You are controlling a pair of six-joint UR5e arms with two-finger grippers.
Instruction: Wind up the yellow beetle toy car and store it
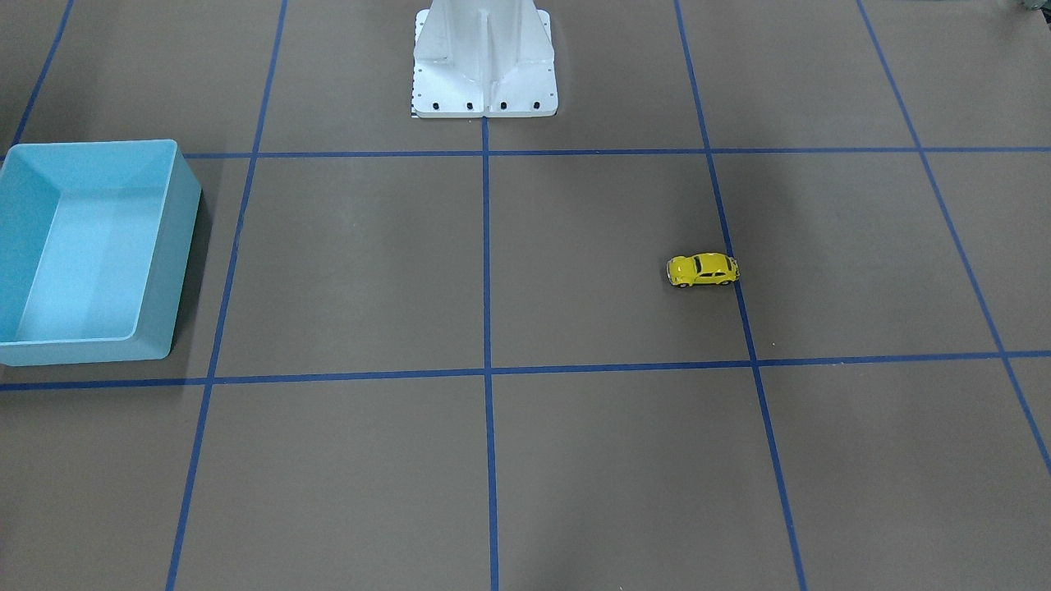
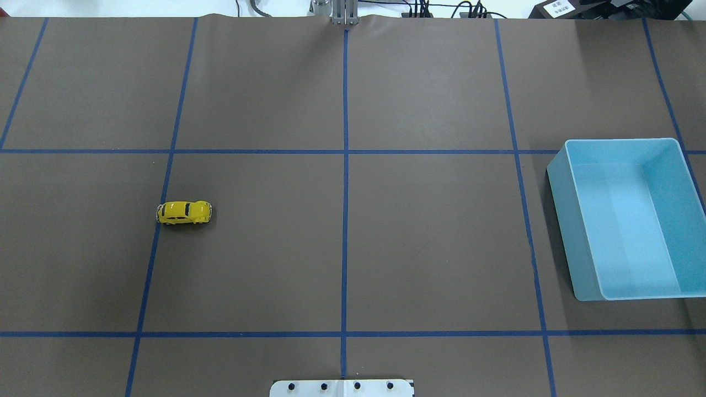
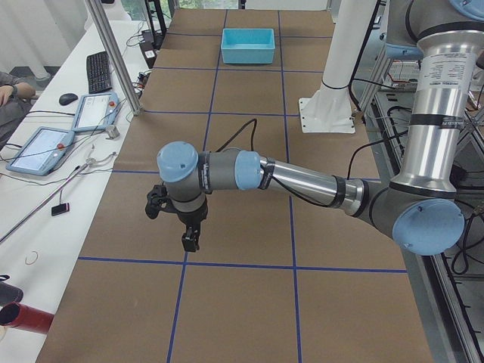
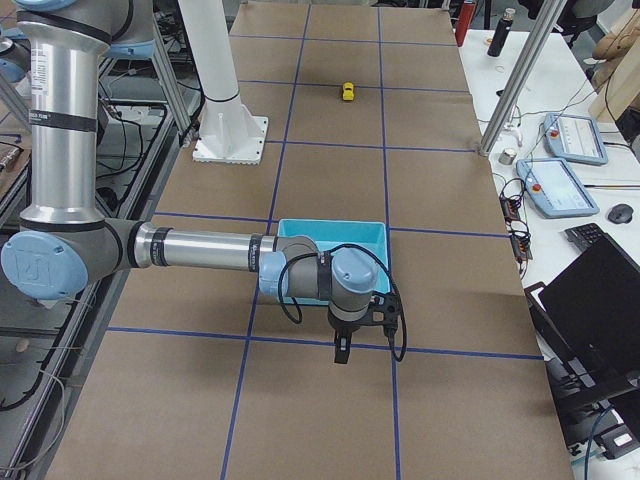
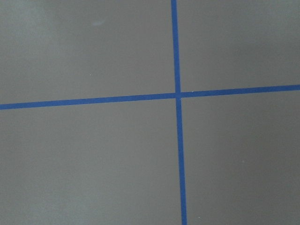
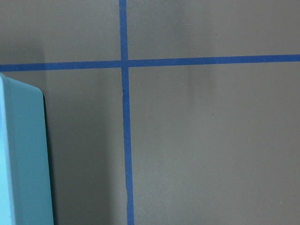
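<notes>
The yellow beetle toy car (image 1: 702, 269) stands on its wheels alone on the brown table, on the robot's left half (image 2: 184, 212); it shows small and far in the exterior right view (image 4: 348, 91). The light blue bin (image 1: 176, 263) sits empty on the robot's right side (image 2: 568, 220). My left gripper (image 3: 189, 240) hangs above the table near its left end, away from the car. My right gripper (image 4: 342, 352) hangs just past the bin (image 4: 330, 222). Both grippers show only in side views, so I cannot tell whether they are open or shut.
The white robot pedestal (image 1: 484, 57) stands at the table's middle back edge (image 2: 342, 387). Blue tape lines grid the table. The right wrist view shows the bin's corner (image 6: 23, 154). Tablets and a keyboard (image 3: 98, 69) lie on the side bench.
</notes>
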